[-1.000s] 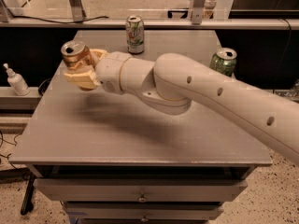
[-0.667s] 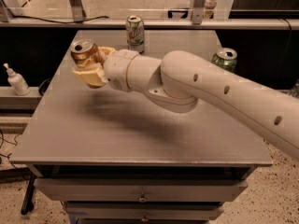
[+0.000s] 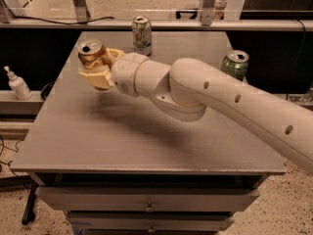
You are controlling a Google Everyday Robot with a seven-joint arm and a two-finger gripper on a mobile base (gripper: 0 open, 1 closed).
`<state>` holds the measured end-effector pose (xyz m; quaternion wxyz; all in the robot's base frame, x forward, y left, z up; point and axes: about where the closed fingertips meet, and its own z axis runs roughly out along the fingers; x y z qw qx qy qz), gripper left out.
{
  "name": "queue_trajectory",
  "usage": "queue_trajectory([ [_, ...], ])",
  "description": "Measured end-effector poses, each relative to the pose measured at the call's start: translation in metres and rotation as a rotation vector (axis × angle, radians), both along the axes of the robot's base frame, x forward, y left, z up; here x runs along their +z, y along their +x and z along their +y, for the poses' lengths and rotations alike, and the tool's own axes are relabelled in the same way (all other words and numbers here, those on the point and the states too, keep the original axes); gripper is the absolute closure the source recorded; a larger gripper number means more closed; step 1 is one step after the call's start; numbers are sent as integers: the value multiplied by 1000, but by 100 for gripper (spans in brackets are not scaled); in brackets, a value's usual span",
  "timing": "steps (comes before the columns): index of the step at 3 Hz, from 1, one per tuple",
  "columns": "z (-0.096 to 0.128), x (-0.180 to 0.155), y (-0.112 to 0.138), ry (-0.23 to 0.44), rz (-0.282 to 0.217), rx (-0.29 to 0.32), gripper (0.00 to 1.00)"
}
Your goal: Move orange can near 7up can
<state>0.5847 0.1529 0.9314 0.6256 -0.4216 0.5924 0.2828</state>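
Over the far-left part of the desk (image 3: 146, 146), the gripper (image 3: 99, 66) has its fingers (image 3: 97, 78) clasped around the upright orange can (image 3: 92, 54), just left of the 7up can (image 3: 142, 35) at the far edge.

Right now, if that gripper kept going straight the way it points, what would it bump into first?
Probably nothing on the table: the gripper, shut on the orange can, points leftward past the table's edge. The white bottle there seems lower, but depth is unclear.
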Motion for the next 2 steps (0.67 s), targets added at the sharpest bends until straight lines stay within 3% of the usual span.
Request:
queue_trajectory([
  [2,-58,-17,82,16,-31,-191,100],
])
